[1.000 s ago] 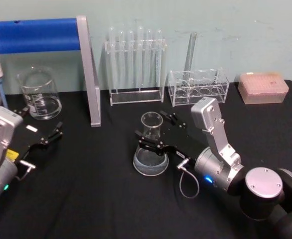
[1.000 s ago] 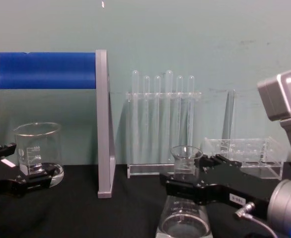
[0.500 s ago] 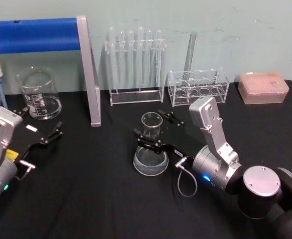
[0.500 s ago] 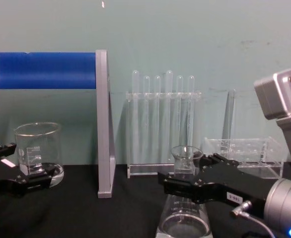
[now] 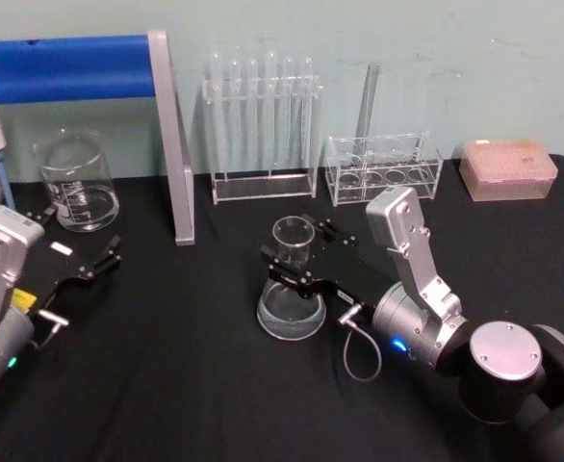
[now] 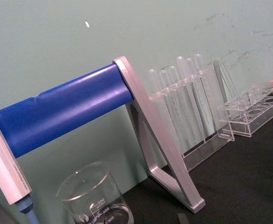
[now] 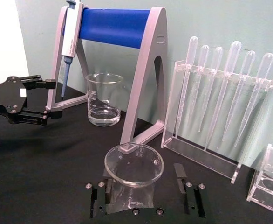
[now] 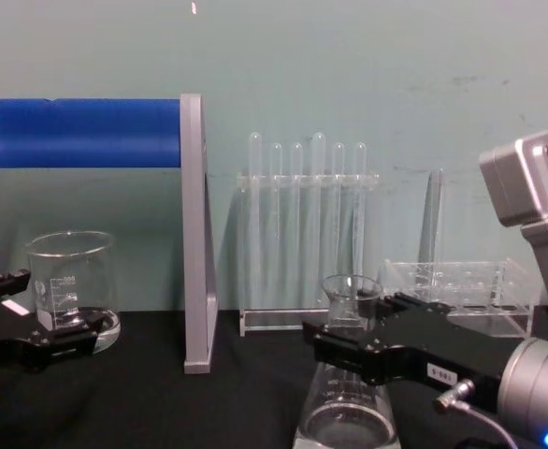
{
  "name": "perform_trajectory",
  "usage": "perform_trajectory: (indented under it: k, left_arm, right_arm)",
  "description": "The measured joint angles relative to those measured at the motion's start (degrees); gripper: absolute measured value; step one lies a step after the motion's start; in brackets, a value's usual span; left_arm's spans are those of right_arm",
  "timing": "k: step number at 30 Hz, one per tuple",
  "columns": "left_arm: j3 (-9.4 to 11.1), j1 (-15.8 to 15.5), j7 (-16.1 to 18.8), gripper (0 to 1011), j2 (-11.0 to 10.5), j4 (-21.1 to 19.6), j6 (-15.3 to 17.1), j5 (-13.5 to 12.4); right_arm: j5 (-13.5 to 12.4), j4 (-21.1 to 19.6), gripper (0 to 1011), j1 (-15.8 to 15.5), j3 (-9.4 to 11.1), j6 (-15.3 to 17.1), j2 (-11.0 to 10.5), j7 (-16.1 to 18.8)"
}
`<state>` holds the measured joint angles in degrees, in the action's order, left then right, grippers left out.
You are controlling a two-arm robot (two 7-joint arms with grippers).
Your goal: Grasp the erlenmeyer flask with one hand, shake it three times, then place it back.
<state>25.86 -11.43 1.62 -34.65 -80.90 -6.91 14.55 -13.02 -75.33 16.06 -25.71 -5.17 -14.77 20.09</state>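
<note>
We see the flask [image 5: 290, 306] upright on the black bench [image 5: 166, 375] at the centre of the head view, with a little clear liquid in its base. Our right gripper [image 5: 296, 248] reaches in from the lower right, fingers wide, one on each side of the neck. Our left gripper [image 5: 80, 236] rests at the left edge, fingers wide, near the beaker [image 5: 75, 183].
</note>
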Motion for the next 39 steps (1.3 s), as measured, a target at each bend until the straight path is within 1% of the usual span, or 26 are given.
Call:
perform_trajectory:
  k: [1, 2, 3, 4, 5, 9, 10, 11, 13, 24, 31, 39]
  left_arm:
    - [0.0, 0.0, 0.0, 1001, 0.0, 0.0, 0.0, 0.0]
    - [0.0, 0.0, 0.0, 1001, 0.0, 0.0, 0.0, 0.0]
    - [0.0, 0.0, 0.0, 1001, 0.0, 0.0, 0.0, 0.0]
    - [0.0, 0.0, 0.0, 1001, 0.0, 0.0, 0.0, 0.0]
    - [0.0, 0.0, 0.0, 1001, 0.0, 0.0, 0.0, 0.0]
    - [0.0, 0.0, 0.0, 1001, 0.0, 0.0, 0.0, 0.0]
    - [0.0, 0.0, 0.0, 1001, 0.0, 0.0, 0.0, 0.0]
    - [0.0, 0.0, 0.0, 1001, 0.0, 0.0, 0.0, 0.0]
    - [0.0, 0.0, 0.0, 1001, 0.0, 0.0, 0.0, 0.0]
    - [0.0, 0.0, 0.0, 1001, 0.0, 0.0, 0.0, 0.0]
    - [0.0, 0.0, 0.0, 1001, 0.0, 0.0, 0.0, 0.0]
    - [0.0, 0.0, 0.0, 1001, 0.0, 0.0, 0.0, 0.0]
  right_arm:
    - [0.0, 0.0, 775, 0.0, 0.0, 0.0, 0.0, 0.0]
    - [0.0, 0.0, 775, 0.0, 0.0, 0.0, 0.0, 0.0]
    - [0.0, 0.0, 718, 0.0, 0.0, 0.0, 0.0, 0.0]
    - [0.0, 0.0, 707, 0.0, 0.0, 0.0, 0.0, 0.0]
    - [0.0, 0.0, 660, 0.0, 0.0, 0.0, 0.0, 0.0]
    - [0.0, 0.0, 540, 0.0, 0.0, 0.0, 0.0, 0.0]
    - [0.0, 0.0, 540, 0.0, 0.0, 0.0, 0.0, 0.0]
    - [-0.1, 0.0, 484, 0.0, 0.0, 0.0, -0.1, -0.1]
    - [-0.1, 0.0, 456, 0.0, 0.0, 0.0, -0.1, -0.1]
    - [-0.1, 0.0, 451, 0.0, 0.1, 0.0, 0.0, 0.0]
    - [0.1, -1.2, 451, -0.4, 1.9, 0.2, 0.0, 0.3]
    - [0.3, -5.1, 451, -1.2, 4.0, 1.3, -0.7, 0.2]
